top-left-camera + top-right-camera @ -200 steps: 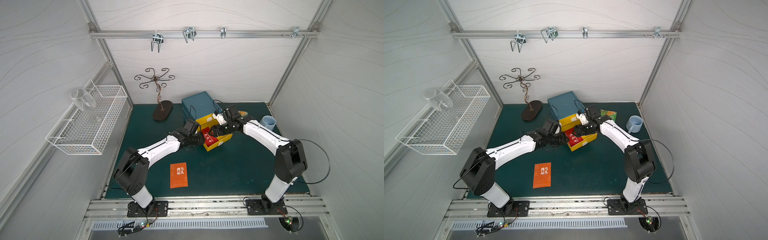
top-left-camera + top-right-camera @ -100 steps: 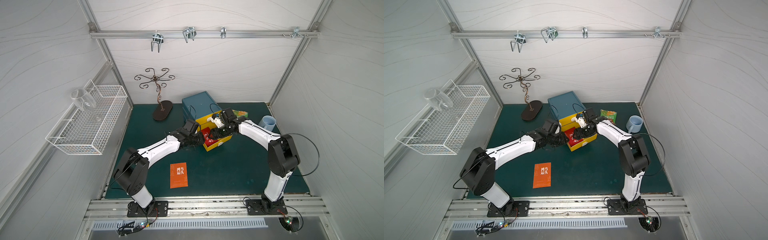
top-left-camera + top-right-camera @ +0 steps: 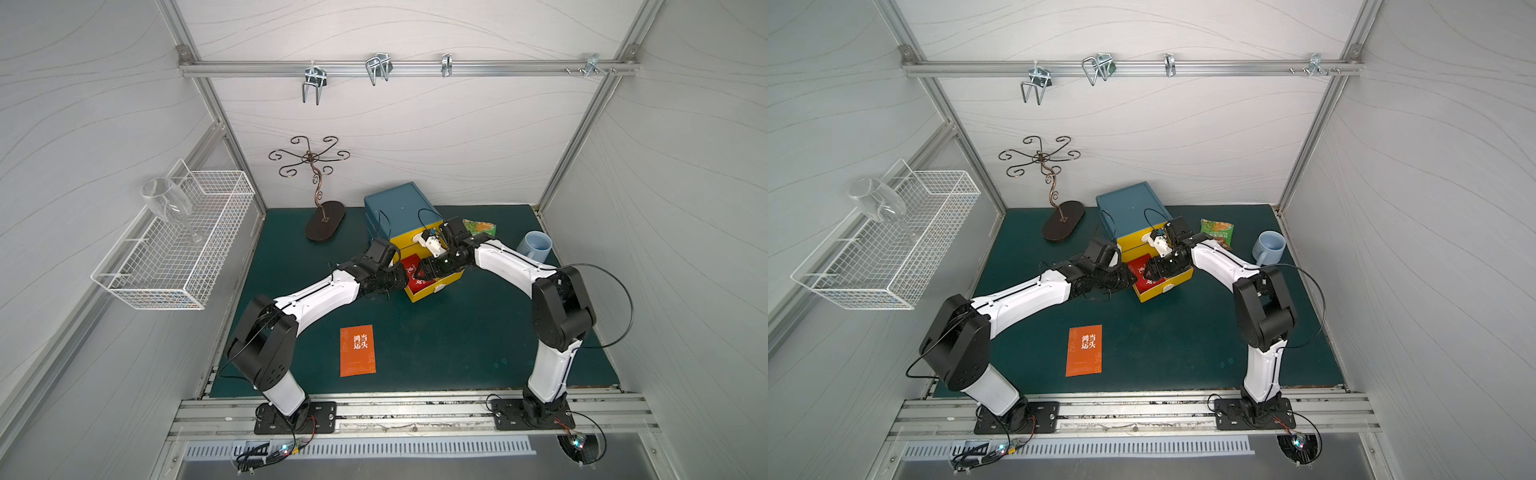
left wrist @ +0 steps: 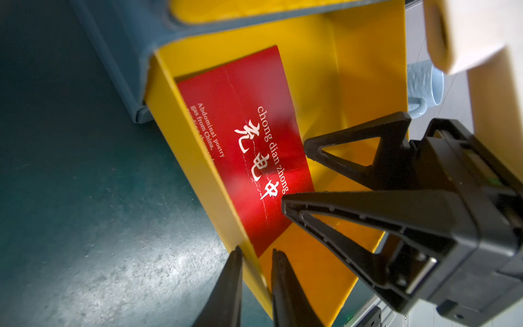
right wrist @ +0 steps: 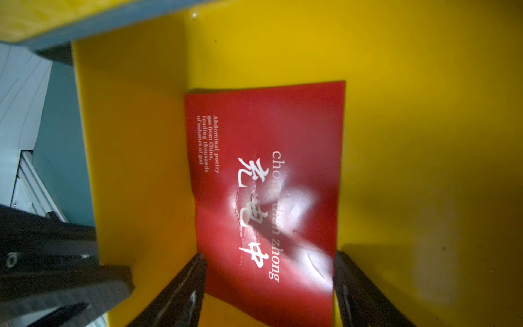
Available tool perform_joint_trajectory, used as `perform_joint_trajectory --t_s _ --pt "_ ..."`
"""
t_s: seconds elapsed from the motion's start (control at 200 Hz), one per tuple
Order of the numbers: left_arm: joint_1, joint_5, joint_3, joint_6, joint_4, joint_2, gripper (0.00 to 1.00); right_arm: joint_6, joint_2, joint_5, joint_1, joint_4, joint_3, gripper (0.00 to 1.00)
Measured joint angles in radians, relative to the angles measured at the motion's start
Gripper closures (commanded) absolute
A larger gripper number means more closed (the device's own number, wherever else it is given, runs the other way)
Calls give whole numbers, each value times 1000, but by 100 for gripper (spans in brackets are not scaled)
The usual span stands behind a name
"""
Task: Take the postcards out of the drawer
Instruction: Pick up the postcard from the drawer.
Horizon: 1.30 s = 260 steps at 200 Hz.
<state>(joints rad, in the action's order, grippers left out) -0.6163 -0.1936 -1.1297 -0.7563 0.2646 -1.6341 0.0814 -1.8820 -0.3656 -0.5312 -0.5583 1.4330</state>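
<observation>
Two wide-spread jaws of the right gripper (image 5: pixel 268 256), newly lowered into the drawer (image 4: pixel 353 70), straddle the red postcard (image 5: pixel 263 141) inside without clamping it, so pickup appears imminent. At 9 o'clock the left gripper (image 4: pixel 256 249) pinches the drawer's side wall; at 7 o'clock the orange postcard (image 3: pixel 358 350) already lies on the mat (image 3: pixel 457 353).
</observation>
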Motion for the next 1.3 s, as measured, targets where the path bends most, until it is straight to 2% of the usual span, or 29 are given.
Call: perform_joint_trajectory --t_s 0.295,0.835,1.301 --pt "2 3 0 -2 1 0 79 11 -2 -27 3 16 -6 27" --pt "10 23 -1 -7 8 0 80 110 -2 -158 43 127 -58 29" --pt "11 23 -3 -7 7 0 80 190 -2 -224 68 211 -86 30"
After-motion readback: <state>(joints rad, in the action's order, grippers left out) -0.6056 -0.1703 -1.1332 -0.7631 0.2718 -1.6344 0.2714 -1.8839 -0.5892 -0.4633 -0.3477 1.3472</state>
